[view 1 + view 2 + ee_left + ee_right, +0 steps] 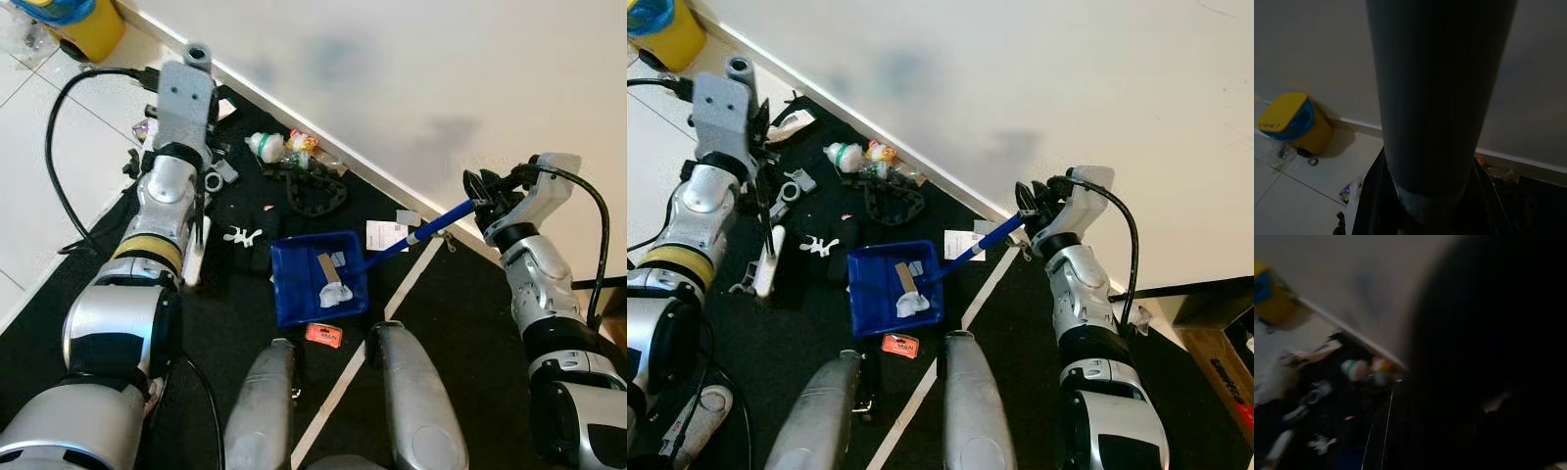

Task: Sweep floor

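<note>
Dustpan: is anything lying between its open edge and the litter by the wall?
Yes. A black plastic piece lies on the mat between the dustpan and the bottle and wrappers at the wall. The right gripper holds the pan's handle.

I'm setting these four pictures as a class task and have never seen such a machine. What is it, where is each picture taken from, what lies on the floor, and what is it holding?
It is a humanoid robot that walks, seen from its own cameras. The two bright pictures come from the two eyes in its head, looking down past its silver arms and legs. The two dark pictures come from cameras on its wrists.

The right gripper is closed on the blue handle of a dustpan, which rests on a black mat and already holds a crumpled white scrap. The left gripper is by a thin dark stick running down to a white brush head; its grip is hidden.

Along the white wall lie a small bottle, colourful wrappers, a black plastic piece and a paper slip. An orange packet lies by the robot's legs. A yellow bin stands on the tiles.
</note>
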`<state>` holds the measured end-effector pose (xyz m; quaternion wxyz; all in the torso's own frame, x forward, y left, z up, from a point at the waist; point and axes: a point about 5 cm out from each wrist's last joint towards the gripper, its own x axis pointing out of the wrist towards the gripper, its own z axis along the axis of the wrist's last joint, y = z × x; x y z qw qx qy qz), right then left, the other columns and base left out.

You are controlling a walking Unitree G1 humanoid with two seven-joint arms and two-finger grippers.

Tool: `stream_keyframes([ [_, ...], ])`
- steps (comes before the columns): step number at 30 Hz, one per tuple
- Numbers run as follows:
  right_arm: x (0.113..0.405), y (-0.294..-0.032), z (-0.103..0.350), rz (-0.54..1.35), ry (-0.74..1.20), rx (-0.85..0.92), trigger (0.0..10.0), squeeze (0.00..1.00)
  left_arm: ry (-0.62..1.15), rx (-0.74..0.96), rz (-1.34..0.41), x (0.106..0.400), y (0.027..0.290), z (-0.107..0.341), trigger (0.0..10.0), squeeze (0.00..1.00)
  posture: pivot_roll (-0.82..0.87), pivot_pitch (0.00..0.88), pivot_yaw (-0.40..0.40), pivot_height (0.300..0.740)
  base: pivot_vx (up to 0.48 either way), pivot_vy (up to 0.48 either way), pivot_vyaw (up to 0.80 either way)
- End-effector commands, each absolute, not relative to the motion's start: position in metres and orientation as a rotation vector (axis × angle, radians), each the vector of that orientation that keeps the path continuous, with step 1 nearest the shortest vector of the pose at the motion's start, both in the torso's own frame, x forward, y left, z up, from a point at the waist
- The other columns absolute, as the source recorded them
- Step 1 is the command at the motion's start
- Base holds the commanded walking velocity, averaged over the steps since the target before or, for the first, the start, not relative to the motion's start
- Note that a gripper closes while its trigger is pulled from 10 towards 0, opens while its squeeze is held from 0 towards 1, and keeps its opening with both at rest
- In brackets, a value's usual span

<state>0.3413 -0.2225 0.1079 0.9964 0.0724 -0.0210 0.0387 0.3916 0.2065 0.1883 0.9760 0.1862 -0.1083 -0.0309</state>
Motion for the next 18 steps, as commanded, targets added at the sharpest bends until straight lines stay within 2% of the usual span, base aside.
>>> stream_keyframes([
  [1,0.330,-0.236,0.092,-0.020,0.011,0.084,10.0,0.00,-0.200,0.372,-0.073,0.388,0.200,0.174,10.0,0.00,-0.04,0.388,-0.032,0.740,0.000,0.000,0.00],
  [8,0.330,-0.260,0.117,-0.140,-0.110,0.003,10.0,0.00,-0.258,0.354,-0.126,0.390,0.181,0.181,10.0,0.00,-0.05,0.402,-0.032,0.740,0.000,0.000,0.00],
  [18,0.335,-0.264,0.137,-0.152,-0.152,-0.033,10.0,0.00,-0.277,0.351,-0.154,0.394,0.170,0.190,10.0,0.00,-0.07,0.390,-0.032,0.740,0.000,0.000,0.00],
])
